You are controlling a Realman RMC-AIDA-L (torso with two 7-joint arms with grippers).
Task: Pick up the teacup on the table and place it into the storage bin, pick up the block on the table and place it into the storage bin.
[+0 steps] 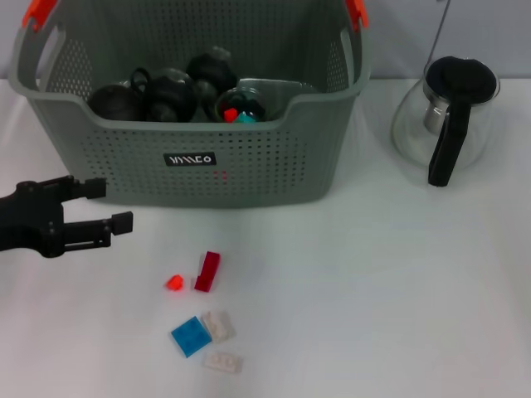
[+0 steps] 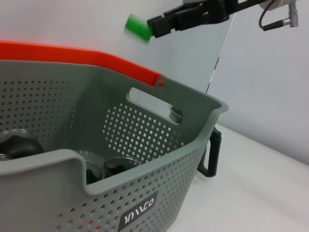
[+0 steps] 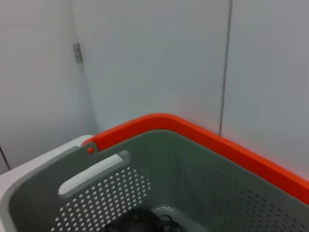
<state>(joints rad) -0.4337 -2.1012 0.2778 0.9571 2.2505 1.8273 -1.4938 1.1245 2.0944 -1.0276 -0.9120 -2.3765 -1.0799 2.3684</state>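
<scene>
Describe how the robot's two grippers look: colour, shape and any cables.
Both are black. The left gripper has a blocky body and two flat, straight fingers with squared tips. The right gripper, seen in the left wrist view, is angular too, with a thin dark cable looping to a silver plug. No markings show.

Storage bin (image 1: 249,166): large grey-green basket, perforated walls, orange-red handle tops, black label with white letters on near wall. Upright on tabletop. Dark round teacups (image 1: 170,95) inside.

Blocks on tabletop in front of bin: red block (image 1: 207,271), blue block (image 1: 191,336), two white blocks (image 1: 218,325), lying near together.
</scene>
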